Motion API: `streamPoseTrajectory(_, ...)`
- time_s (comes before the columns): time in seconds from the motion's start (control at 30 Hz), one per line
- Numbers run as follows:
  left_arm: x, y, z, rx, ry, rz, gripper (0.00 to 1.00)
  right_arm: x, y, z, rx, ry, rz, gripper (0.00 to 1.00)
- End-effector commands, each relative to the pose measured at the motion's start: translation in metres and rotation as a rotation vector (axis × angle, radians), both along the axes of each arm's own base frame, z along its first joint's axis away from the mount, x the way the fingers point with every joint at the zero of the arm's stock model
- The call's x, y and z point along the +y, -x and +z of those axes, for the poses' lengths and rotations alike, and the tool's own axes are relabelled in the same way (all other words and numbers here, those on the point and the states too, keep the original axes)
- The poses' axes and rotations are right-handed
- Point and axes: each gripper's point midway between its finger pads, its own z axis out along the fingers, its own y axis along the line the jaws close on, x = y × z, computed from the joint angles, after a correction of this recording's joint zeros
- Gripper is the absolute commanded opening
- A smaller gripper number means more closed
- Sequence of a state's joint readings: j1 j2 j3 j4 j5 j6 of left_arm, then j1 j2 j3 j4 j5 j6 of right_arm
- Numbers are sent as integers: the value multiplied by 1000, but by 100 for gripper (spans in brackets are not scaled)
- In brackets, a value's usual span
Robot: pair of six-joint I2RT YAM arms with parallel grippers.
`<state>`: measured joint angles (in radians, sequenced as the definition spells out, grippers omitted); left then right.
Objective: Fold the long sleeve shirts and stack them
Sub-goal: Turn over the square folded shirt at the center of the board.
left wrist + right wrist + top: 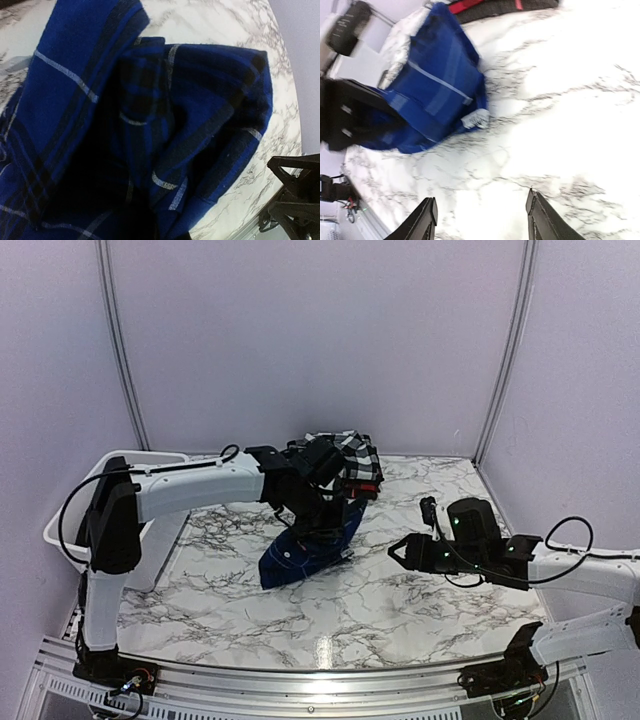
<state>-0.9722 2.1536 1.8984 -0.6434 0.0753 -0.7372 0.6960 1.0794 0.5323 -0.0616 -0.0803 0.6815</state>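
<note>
**Blue shirt still to be folded**

Nearest, the right gripper (481, 205) hangs over the table (420, 610), fingers apart, holding nothing. Just beyond, the blue shirt (298, 558) droops from the left gripper (320, 512), clamped on its upper fold, its lower edge on the table. Farther back, the checked shirt (358, 452) lies on the red shirt (366, 488). Best to spread the blue shirt flat on the table and fold it, then lay it squarely on top so the folds hold.

You find no text, number or brand that can be read in any of these views. The only candidate is the small white tag (476, 119) at the edge of the blue shirt (437, 90) (right wrist view), and it is too blurred for you to make out any print.
</note>
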Motion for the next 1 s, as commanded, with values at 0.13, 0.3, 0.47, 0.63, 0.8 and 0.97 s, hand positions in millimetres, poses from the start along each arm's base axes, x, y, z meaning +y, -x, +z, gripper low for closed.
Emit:
streamPoseTrajectory(0.13,145,-52,51,-84,-1,196,0,-6,-15,-3,6,138,0,56)
streamPoseTrajectory(0.3,205,-50,24,17,11,208,0,10,-28,-2,4,157,39,56)
streamPoseTrajectory(0.47,240,-63,33,-3,33,235,0,26,-35,-10,32,160,75,54)
streamPoseTrajectory(0.63,265,-66,42,3,53,240,0,36,-38,-16,46,154,90,53)
streamPoseTrajectory(0.8,270,-60,40,30,77,224,0,62,-45,-13,32,127,124,53)
streamPoseTrajectory(0.97,268,-58,40,39,93,210,0,139,-60,8,-42,11,195,48)
